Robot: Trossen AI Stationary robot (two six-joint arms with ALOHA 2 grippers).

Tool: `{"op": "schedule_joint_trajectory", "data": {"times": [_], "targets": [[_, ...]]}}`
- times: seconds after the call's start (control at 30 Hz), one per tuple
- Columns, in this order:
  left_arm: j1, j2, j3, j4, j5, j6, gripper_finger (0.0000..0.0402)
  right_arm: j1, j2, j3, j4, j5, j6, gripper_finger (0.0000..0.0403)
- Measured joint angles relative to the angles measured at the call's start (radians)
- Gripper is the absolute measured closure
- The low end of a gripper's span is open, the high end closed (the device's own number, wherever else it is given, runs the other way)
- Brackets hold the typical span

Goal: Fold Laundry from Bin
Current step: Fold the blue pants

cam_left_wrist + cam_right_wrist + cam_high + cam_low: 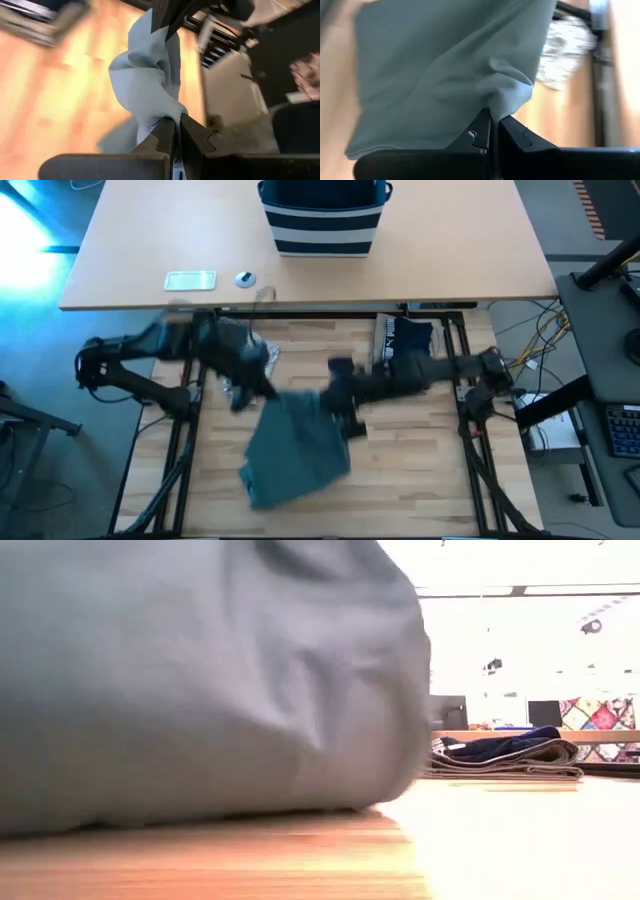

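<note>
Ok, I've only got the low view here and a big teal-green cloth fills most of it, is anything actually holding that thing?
Observer: Yes. The left gripper is shut on an edge of the teal-green garment, as its wrist view shows.
Operator: And the other arm?
Observer: The right gripper is also shut on that garment, pinching a fold of it.
Operator: Where's the bin? I can't see it.
Observer: The bin stands upright on the far table, away from both arms.
Operator: Any other laundry besides the stack I see on the right?
Observer: A grey-white patterned piece lies on the wood beside the teal-green garment.
</note>
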Motion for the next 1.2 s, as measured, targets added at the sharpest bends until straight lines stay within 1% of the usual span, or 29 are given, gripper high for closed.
{"op": "schedule_joint_trajectory", "data": {"times": [0.1,0.2,0.3,0.37,0.47,0.5,0.53,0.57,0.6,0.67,0.8,0.9,1.0,1.07,1.2], "targets": [[0.224,0.028,0.09,-0.099,0.1,0.141,0.0402,-0.144,-0.034,0.0,0.013,-0.001,-0.149,0.0394],[0.452,0.09,0.216,-0.168,0.193,0.285,0.0402,-0.303,-0.07,0.0,0.089,-0.012,-0.293,0.0394],[0.656,0.197,0.383,-0.22,0.33,0.384,0.0402,-0.454,-0.099,0.0,0.216,-0.094,-0.387,0.0394],[0.749,0.282,0.521,-0.27,0.402,0.428,0.0402,-0.524,-0.109,0.005,0.28,-0.157,-0.416,0.0394],[0.812,0.409,0.765,-0.36,0.452,0.482,0.0402,-0.575,-0.114,0.057,0.29,-0.195,-0.451,0.0394],[0.815,0.451,0.848,-0.398,0.467,0.494,0.0402,-0.58,-0.115,0.076,0.281,-0.201,-0.459,0.0394],[0.811,0.486,0.906,-0.421,0.486,0.505,0.0402,-0.582,-0.115,0.094,0.263,-0.204,-0.466,0.0394],[0.798,0.488,0.893,-0.389,0.524,0.496,0.0402,-0.582,-0.117,0.114,0.232,-0.207,-0.467,0.0394],[0.791,0.468,0.836,-0.321,0.571,0.476,0.0402,-0.582,-0.117,0.133,0.19,-0.209,-0.467,0.0394],[0.754,0.452,0.75,-0.278,0.62,0.462,0.0402,-0.576,-0.118,0.168,0.093,-0.212,-0.452,0.0394],[0.647,0.445,0.627,-0.278,0.596,0.467,0.0402,-0.545,-0.121,0.208,-0.104,-0.205,-0.355,0.0394],[0.546,0.444,0.58,-0.264,0.588,0.461,0.0402,-0.492,-0.135,0.22,-0.191,-0.202,-0.276,0.0394],[0.442,0.428,0.582,-0.268,0.588,0.435,0.0402,-0.411,-0.168,0.223,-0.215,-0.203,-0.229,0.0394],[0.373,0.412,0.608,-0.27,0.583,0.416,0.0402,-0.348,-0.195,0.224,-0.211,-0.203,-0.199,0.0394],[0.255,0.371,0.696,-0.275,0.493,0.355,0.0402,-0.212,-0.244,0.224,-0.177,-0.204,-0.121,0.0394]]}}
